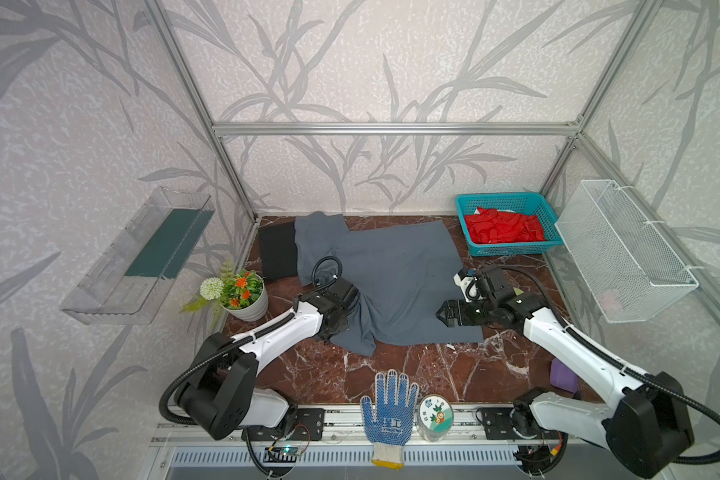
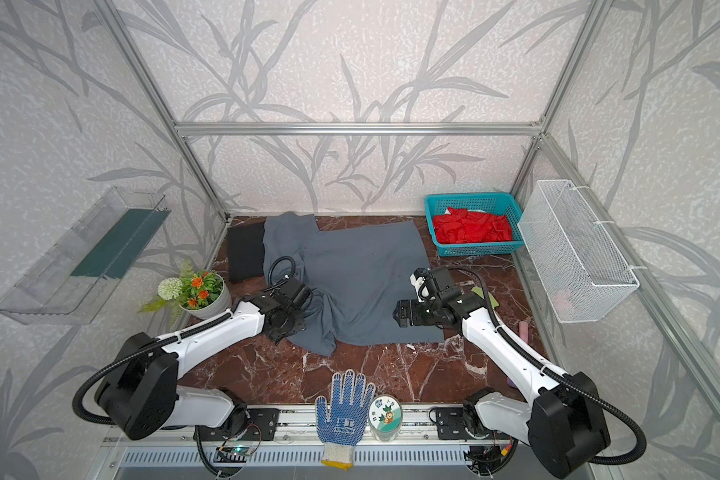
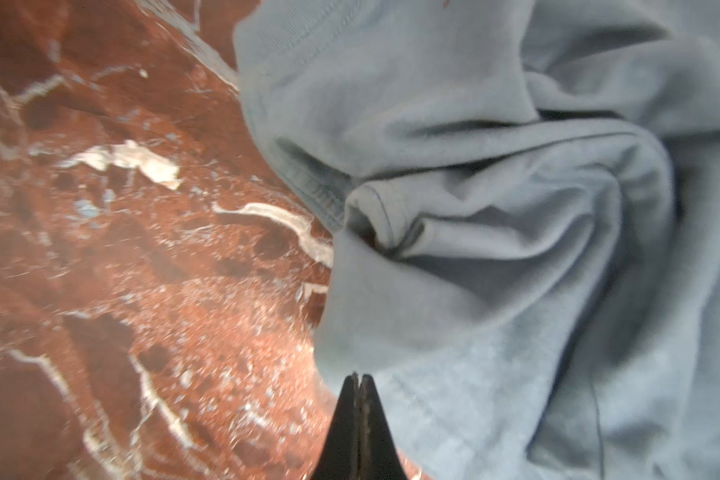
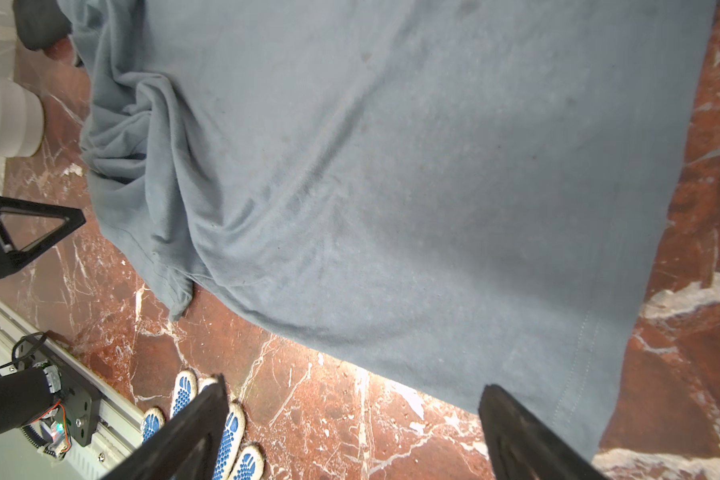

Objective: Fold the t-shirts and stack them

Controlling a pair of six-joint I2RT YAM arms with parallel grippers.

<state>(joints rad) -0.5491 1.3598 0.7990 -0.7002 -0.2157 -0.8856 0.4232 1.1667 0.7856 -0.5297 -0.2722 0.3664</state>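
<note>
Setting: leaf-patterned wallpaper and aluminium framing enclose a red-brown marble tabletop [image 1: 412, 374].
Grey t-shirt: the grey t-shirt [image 1: 395, 282] is spread across the middle of the tabletop, unfolded. One sleeve reaches toward 11 o'clock and another bunches at 7 o'clock, and the hem edge faces 3 o'clock.
Black t-shirt: the black t-shirt [image 1: 277, 253] lies folded into a flat rectangle at 10 o'clock. The grey sleeve overlaps its inner edge.
Left tool: the left tool [image 3: 360, 380] has its tips pressed together right at the edge of the crumpled grey cloth [image 3: 495, 249]. Whether any cloth is pinched between them cannot be told.
Right tool: the right tool [image 1: 443, 316] has its fingers well apart and empty, above the near hem corner of the shirt at 4 o'clock.
Other items: a flower pot [image 1: 246, 297] is at 9 o'clock. A teal basket [image 1: 499, 197] of red cloth [image 1: 504, 230] is at 1 o'clock. A blue-dotted glove [image 1: 389, 409] and a round tin [image 1: 435, 415] are at 6 o'clock, and a purple object [image 1: 564, 374] is at 5 o'clock.
Only from above: both top views show most of the shirt outline, a wire basket [image 1: 624, 249] on the right wall and a clear shelf [image 1: 142, 253] on the left wall. The left wrist hides its own fingertips there.
Only from the wrists: the left wrist view shows the joined tips and the stitched sleeve hem up close. The right wrist view shows the gap between the spread fingers [image 4: 208, 411], the smooth shirt body [image 4: 391, 166] and the glove's fingertips [image 4: 229, 432].
</note>
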